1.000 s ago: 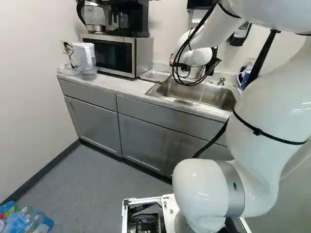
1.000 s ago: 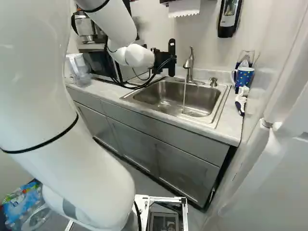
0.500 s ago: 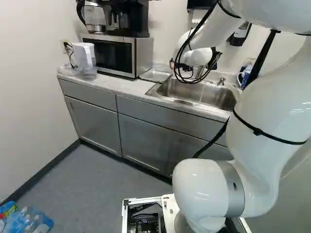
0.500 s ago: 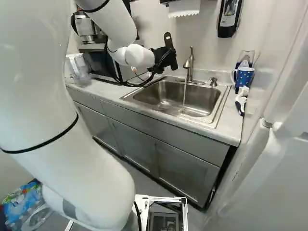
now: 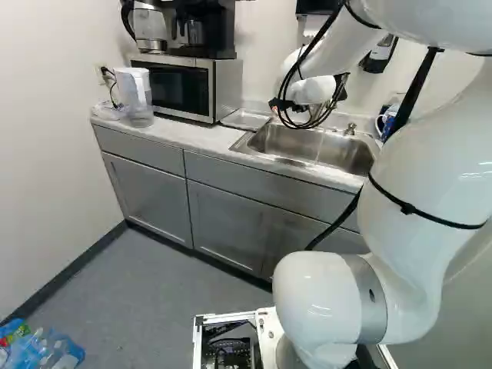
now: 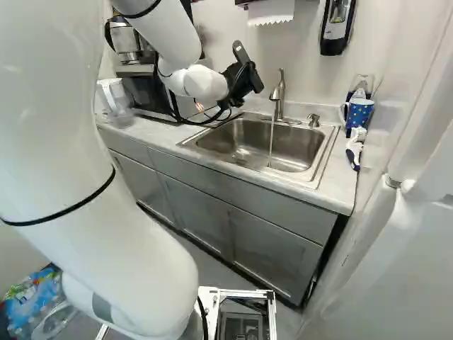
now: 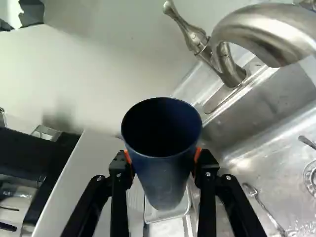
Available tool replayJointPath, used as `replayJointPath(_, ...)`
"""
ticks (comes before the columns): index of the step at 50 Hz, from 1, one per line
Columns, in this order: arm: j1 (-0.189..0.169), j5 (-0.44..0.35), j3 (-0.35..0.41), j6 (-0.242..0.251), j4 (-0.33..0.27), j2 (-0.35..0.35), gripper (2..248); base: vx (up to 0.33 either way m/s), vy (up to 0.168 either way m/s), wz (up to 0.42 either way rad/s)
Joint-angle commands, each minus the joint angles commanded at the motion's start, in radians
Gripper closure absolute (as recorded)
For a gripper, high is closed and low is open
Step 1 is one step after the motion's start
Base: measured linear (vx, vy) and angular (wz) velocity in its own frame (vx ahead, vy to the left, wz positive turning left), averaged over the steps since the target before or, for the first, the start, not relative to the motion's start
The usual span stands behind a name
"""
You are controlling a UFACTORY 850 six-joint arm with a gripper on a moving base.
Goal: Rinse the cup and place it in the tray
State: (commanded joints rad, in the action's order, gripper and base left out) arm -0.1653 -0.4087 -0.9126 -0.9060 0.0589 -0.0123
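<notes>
The gripper, fingertips hidden in the right base view, is above the sink's far left corner. In the wrist view the gripper is shut on a dark blue cup, orange pads touching its two sides. The cup's open mouth faces the camera. Partly hidden beyond the cup's base is a shallow metal tray; in the left base view the tray lies on the counter between microwave and sink. A thin water stream falls from the faucet into the sink, right of the gripper.
The microwave stands left of the tray, with a water pitcher to its left. A soap dispenser hangs on the wall. Right of the sink are a patterned blue mug and a brush. A spoon lies in the sink.
The gripper has turned at the wrist: in the right base view its upright black end part now leans to the left. The base has not moved.
</notes>
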Motion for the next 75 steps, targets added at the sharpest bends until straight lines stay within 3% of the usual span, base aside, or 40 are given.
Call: replayJointPath(75,0.000,0.000,0.000,0.788,0.000,0.000,124,0.000,0.000,0.000)
